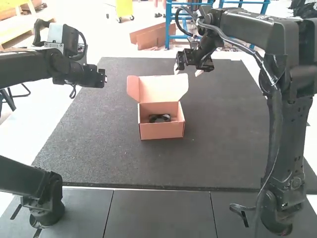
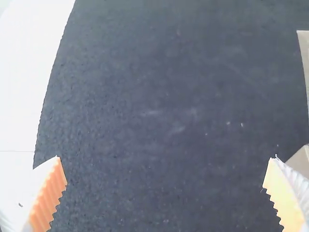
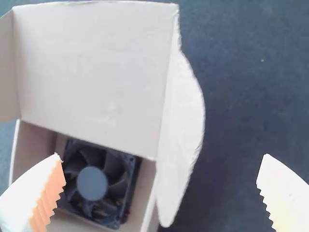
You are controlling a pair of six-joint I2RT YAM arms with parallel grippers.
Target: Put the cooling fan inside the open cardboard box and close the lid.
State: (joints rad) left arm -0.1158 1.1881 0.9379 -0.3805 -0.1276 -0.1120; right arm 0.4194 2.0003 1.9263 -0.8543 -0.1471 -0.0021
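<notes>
At the centre of the black mat point(image 1: 237, 129) the cardboard box point(image 1: 161, 128) stood with its lid point(image 1: 157, 89) upright at the 12 o'clock side. Its side flaps were splayed outward.

Item 1, placement: the cooling fan point(image 1: 159, 118) lay flat on the box floor, hub and blades facing up, well below the rim. I judged this part of the task complete.

Item 2, closure: not done. The lid was fully open and nothing touched it.

Item 3, tools: the right gripper point(image 1: 188, 71) hung above the mat at about 1 o'clock from the box, just behind the lid's top edge. Its white ribbed fingers were spread wide and held nothing. The left gripper point(image 2: 166, 159) was at about 10 o'clock, well apart from the box, over bare mat. Its fingers were likewise spread wide and empty.

Assessment: roughly half done. What was left was to fold the lid forward toward 6 o'clock and seat it over the opening. The right gripper looked the better placed for that push. The splayed flaps could catch on the walls unless tucked.
</notes>
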